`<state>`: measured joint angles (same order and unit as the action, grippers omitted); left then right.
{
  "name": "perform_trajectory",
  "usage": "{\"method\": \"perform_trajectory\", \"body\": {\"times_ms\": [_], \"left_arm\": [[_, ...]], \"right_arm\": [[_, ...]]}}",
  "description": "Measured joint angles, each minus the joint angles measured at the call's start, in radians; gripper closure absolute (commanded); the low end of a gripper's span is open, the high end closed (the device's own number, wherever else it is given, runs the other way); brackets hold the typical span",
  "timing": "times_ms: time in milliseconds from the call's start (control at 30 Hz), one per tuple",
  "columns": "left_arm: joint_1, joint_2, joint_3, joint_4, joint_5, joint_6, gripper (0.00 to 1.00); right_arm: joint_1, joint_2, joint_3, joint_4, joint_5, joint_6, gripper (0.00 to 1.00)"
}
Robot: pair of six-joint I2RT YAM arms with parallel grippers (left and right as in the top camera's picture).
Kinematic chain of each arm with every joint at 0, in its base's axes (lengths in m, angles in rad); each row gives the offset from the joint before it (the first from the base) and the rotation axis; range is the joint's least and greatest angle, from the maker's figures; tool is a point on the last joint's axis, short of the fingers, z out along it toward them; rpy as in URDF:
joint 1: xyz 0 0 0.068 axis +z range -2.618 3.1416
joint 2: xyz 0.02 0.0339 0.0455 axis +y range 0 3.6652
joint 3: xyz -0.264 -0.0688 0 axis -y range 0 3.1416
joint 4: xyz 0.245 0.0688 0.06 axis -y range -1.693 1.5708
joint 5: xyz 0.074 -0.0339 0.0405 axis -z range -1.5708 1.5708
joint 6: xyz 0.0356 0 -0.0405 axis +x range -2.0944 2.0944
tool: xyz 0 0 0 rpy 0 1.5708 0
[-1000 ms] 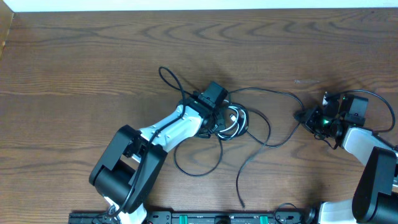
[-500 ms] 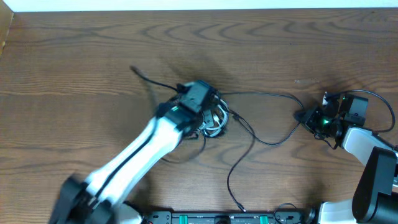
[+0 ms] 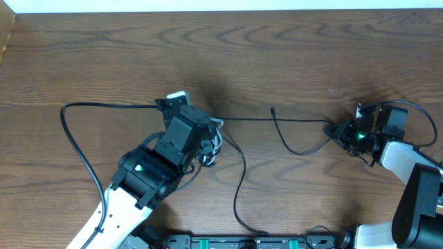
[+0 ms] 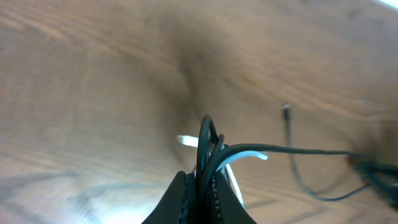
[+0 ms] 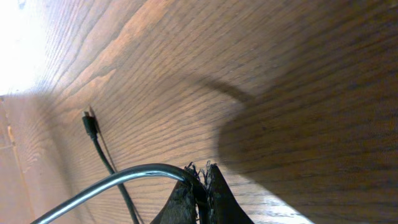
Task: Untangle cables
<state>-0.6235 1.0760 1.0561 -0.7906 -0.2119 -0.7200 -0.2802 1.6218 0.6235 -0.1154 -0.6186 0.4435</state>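
**Two closed grips, one taut strand: hazards and blind spots**

Both sets of fingers are clamped fully down. My left fingers (image 4: 181, 200) pinch a bunch of strands near the middle of the counter (image 3: 311, 55). The bunch holds several passes of black cable (image 3: 249, 119) and the white cable (image 4: 249, 153), which curls out just past the tips. My right fingers (image 5: 219, 198) grip a single black strand at the far right. One black run is stretched almost straight between the two grips. A slack loop ending in a free plug end (image 3: 272, 109) lies beside it, nearer the right arm.

Hazards, as I judge them:
1. Spreading the arms further would probably cinch the tangle, because the white cable sits in the same pinch as the black passes.
2. The right grip appears to hold at the tips only, so added tension could pull the strand free.
3. A long black run sweeps far left and comes back beside the left arm, where arm motion could snag it.
4. The free plug could hook a loop if it is dragged.

Limits of view:
- The left wrist view is blurred, so I cannot count the strands or tell one black cable from several.
- From overhead, the left arm covers most of the bundle and the white cable's ends.
- One black run leaves the bottom edge of the overhead view.
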Motion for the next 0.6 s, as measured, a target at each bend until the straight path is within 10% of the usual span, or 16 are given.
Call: {"method": "perform_trajectory", "body": {"times_ms": [500,600], "left_arm": [[0.002,0.311,-0.008,-0.051,0.049,0.125,0.93],[0.002,0.367,-0.008,-0.04,0.074,0.151,0.92]], "right_arm": [[-0.04,-0.007,0.004,-0.035,0.175,0.018,0.98],[-0.056,-0.01,0.006,-0.038,0.195,0.036,0.64]]}}
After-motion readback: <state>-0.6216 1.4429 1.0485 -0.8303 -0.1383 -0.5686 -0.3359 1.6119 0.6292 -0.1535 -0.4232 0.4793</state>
